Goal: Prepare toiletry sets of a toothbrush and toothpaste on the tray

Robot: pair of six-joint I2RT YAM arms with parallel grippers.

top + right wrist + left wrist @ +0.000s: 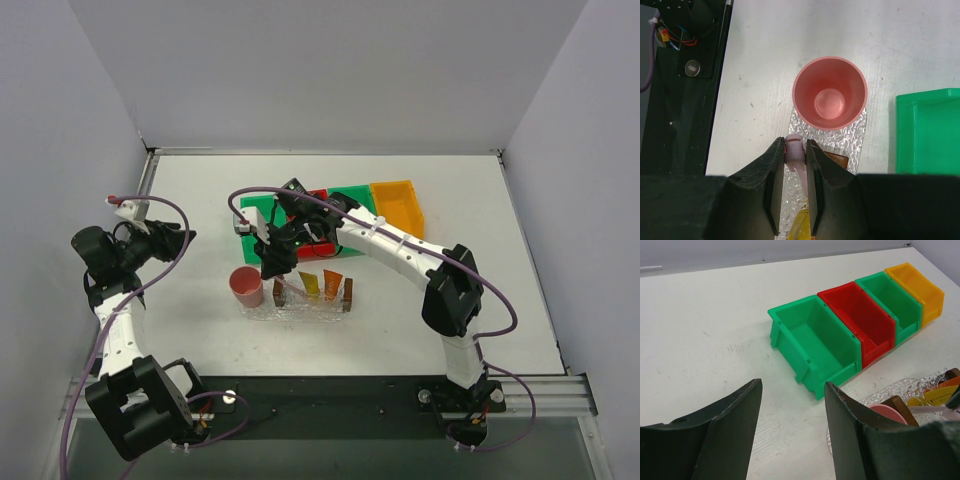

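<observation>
The right end effector is nearly closed, pinching the slim whitish-pink toothbrush over the bumpy clear mat, beside the smooth round pink cup. The clear tray holds two wedge-shaped toothpaste tubes. The left end effector stands wide apart, holding nothing.

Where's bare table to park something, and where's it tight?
Bare: the wide area right of the bins; the patch left of the cup; the near strip in front of the tray. Crowded: cup, tray and right gripper bunched just before the bins.
</observation>
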